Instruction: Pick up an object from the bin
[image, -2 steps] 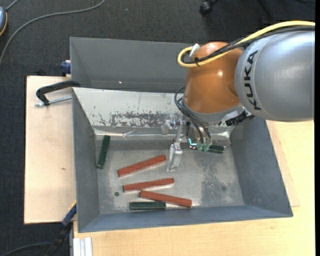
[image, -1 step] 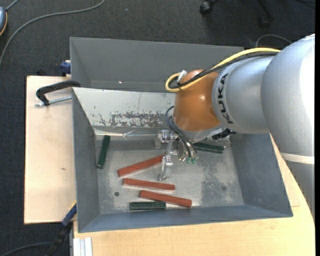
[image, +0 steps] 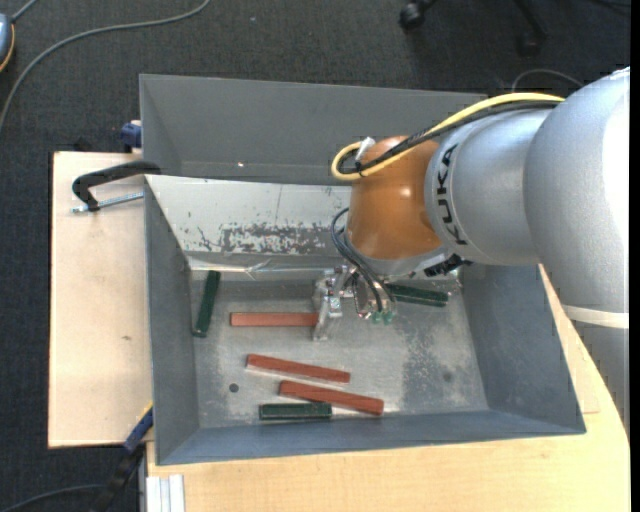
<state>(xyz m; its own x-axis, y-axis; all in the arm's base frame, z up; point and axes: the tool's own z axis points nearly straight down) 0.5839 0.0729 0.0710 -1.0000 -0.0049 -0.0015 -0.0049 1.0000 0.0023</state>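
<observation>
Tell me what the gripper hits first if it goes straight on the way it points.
Probably the right end of the red-brown stick lying mid-bin, just below the gripper. Depth is unclear, so it may instead land on the bare bin floor beside it.

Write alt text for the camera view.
The arm's gripper hangs low in a grey bin, at the right end of a red-brown stick. Two more red-brown sticks and three dark green sticks lie scattered nearby.
</observation>
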